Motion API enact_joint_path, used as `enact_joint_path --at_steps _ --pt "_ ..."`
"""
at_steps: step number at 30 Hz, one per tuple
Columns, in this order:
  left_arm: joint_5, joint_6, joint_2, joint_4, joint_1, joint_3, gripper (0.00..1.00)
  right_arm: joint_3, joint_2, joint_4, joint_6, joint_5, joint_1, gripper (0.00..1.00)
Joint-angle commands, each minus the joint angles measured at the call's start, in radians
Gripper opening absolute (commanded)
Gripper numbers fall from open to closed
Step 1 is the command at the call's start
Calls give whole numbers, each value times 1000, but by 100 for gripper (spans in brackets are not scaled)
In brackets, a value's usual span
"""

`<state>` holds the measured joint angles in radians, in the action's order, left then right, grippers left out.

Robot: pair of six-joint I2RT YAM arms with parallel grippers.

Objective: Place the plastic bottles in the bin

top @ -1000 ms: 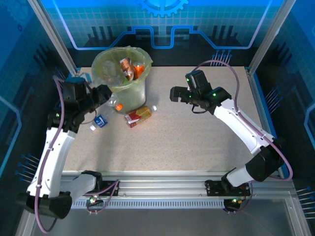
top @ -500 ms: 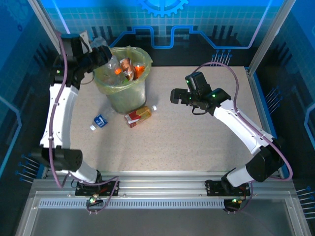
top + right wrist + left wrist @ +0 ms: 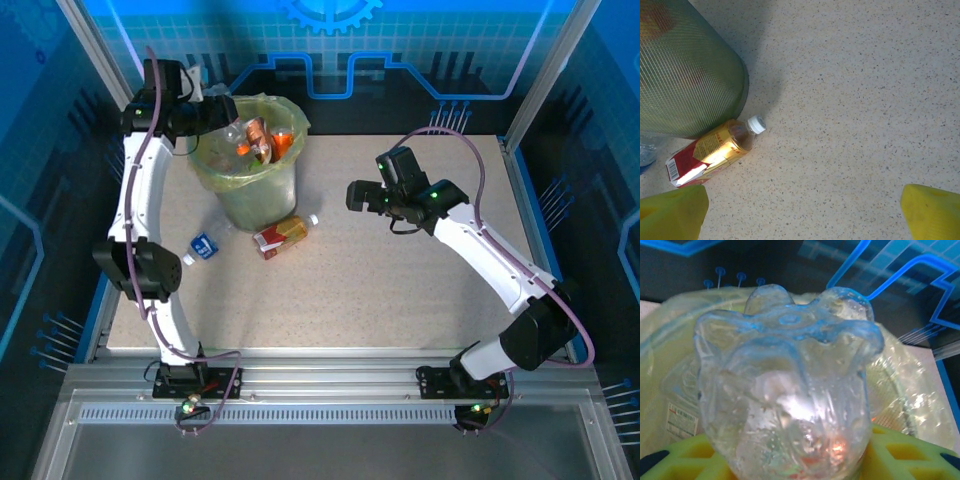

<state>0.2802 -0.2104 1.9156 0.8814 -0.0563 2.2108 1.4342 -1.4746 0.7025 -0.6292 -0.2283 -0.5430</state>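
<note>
— Two bottles lie on the desk (image 3: 400, 300), is that right?
— Yes. One red-and-gold bottle (image 3: 280, 236) is on its side just beside the foot of the bin (image 3: 258, 195), with its white cap (image 3: 313, 218) pointing toward the right arm's side. One blue-labelled bottle (image 3: 204, 246) lies on the other side of the bin's foot, nearer the left arm.
— Where are the left fingers (image 3: 207, 112)?
— High over the far-left rim of the bin, with a clear bottle (image 3: 785, 390) between them. Its lumpy base faces the wrist camera, and the lined mouth of the bin is below it. I cannot tell whether they clamp it or merely flank it.
— What is inside the bin?
— Several bottles (image 3: 262, 138) showing orange and red, heaped against the yellow-green bag (image 3: 215, 150).
— What about the right fingers (image 3: 355, 194)?
— They are spread wide with nothing between them, hovering above bare desk to the right of the bin and apart from it. From that wrist, the red-and-gold bottle and the bin's wall are seen off to one side.
</note>
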Motion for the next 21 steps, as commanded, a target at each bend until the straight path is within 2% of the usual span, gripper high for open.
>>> enact_joint_path --at_steps 1,9,17,21 --pt "35 69 25 85 -8 49 57 5 7 12 -15 -8 -8 100" --pt "27 84 33 124 -8 60 87 16 -1 16 -12 -6 -16 100" --pt "-31 79 -27 142 -10 88 95 17 0 17 -7 -10 -20 100" --pt "-110 91 -114 140 -14 34 99 17 5 24 -3 -14 -19 100"
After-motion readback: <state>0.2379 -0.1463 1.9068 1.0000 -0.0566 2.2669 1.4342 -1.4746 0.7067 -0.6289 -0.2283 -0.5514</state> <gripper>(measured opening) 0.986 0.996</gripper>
